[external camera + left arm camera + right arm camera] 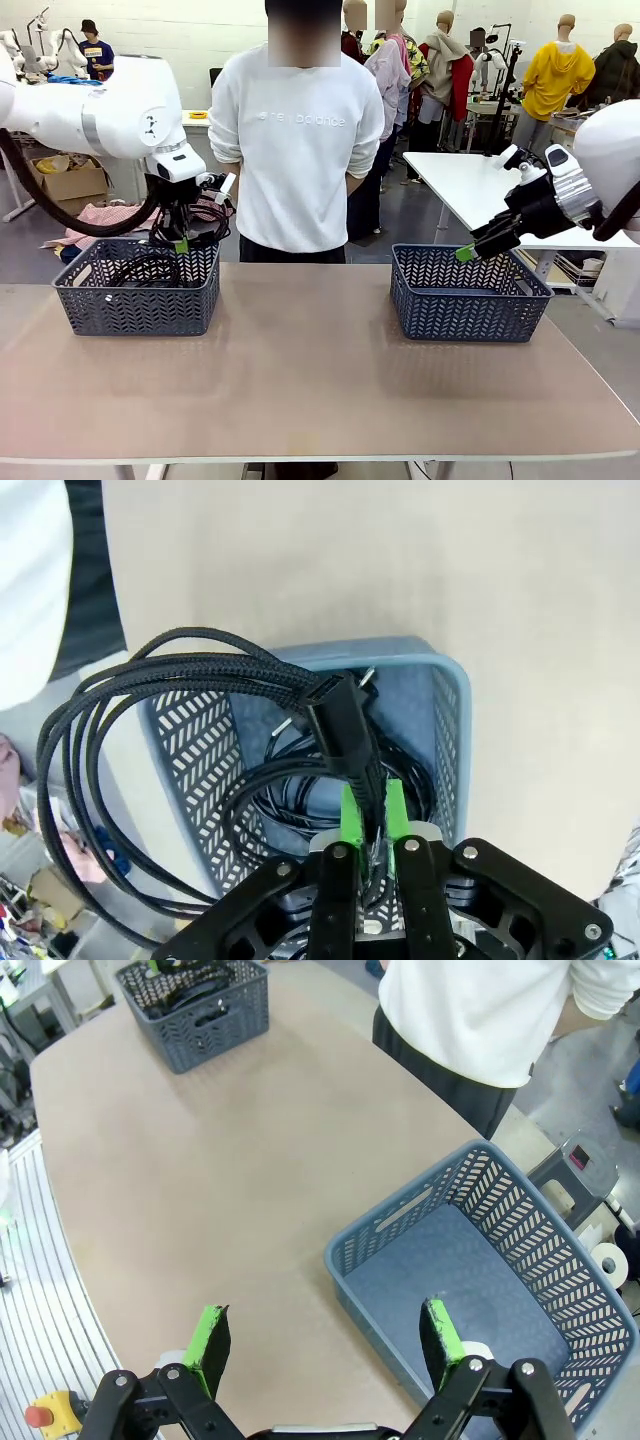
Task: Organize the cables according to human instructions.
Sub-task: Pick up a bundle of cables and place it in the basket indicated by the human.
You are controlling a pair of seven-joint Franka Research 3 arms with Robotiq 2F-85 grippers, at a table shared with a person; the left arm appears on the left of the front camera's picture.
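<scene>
My left gripper (181, 243) hangs above the left grey basket (130, 305) and is shut on a coiled black cable (203, 232). In the left wrist view the green pads (350, 815) of that gripper (371, 818) pinch the cord just below its chunky plug (335, 715), and the braided loops (80, 740) hang out past the basket's rim (455, 680). More coiled cables (290, 795) lie in that basket. My right gripper (325, 1345) is open and holds nothing, and it hovers at the near rim of the right basket (450, 1270). The human (296, 150) stands at the far side.
The right basket (460, 310) holds nothing. Bare tan tabletop (310, 370) lies between the two baskets and in front of them. The left basket (195, 1005) also shows far off in the right wrist view. A white table (470, 185) stands behind on the right.
</scene>
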